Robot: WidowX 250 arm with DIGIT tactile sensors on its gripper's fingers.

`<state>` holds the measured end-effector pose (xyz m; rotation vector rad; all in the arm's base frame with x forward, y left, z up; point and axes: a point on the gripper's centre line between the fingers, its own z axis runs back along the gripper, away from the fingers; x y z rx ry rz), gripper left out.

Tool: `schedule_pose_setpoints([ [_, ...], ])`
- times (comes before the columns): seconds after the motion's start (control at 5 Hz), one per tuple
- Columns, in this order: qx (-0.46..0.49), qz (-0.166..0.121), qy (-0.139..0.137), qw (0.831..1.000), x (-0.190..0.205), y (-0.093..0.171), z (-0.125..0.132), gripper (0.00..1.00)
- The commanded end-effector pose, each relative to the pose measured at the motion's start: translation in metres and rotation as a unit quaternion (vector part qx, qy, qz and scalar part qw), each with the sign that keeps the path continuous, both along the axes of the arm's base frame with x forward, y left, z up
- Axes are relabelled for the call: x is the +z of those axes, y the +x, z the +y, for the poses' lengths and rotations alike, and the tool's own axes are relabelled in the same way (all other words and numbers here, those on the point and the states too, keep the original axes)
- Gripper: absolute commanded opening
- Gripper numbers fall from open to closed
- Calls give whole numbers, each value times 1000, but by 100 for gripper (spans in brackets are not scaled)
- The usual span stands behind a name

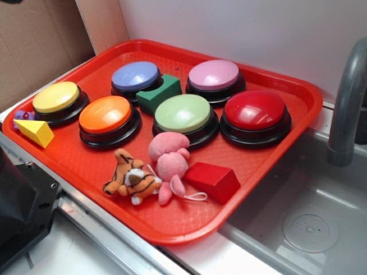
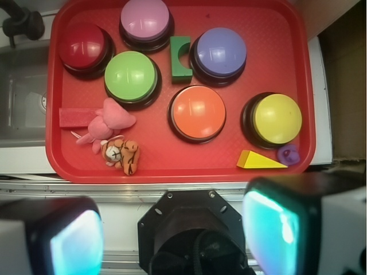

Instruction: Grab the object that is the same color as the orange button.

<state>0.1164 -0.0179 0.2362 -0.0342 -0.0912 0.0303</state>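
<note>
The object, a small orange plush tiger [image 1: 133, 182] with black stripes, lies on its side near the front edge of the red tray [image 1: 172, 232]. It touches a pink plush toy [image 1: 169, 157]. The orange button [image 1: 106, 114] stands behind it to the left. From the wrist view, high above, the tiger [image 2: 122, 153] is at lower left and the orange button [image 2: 198, 112] in the middle. My gripper [image 2: 172, 238] is open, with its pads [image 2: 272, 229] far apart, above the robot base [image 2: 195, 229], short of the tray. Nothing is between them.
On the tray also stand yellow [image 1: 56, 97], blue [image 1: 135, 76], green [image 1: 183, 113], pink [image 1: 213, 75] and red [image 1: 255, 110] buttons. A green block [image 1: 159, 93], red block [image 1: 213, 180], yellow wedge [image 1: 34, 132] and small purple thing [image 1: 23, 116] lie there. A sink [image 1: 309, 217] with faucet [image 1: 344, 103] is at right.
</note>
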Motion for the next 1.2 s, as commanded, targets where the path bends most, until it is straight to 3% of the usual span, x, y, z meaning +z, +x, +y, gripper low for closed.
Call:
schedule_pose_setpoints([
  [0.0, 0, 0, 0, 1000, 0, 0, 0, 100],
  [0.2, -79, -2, 16, 997, -6, 7, -10, 100],
  [0.4, -186, -9, 11, 982, -16, 16, -25, 100],
  [0.6, -291, -39, -7, 956, -36, 25, -38, 100],
  [0.8, -370, -34, -38, 928, -73, 32, -47, 100],
  [1.0, -441, -44, -51, 895, -103, 37, -57, 100],
])
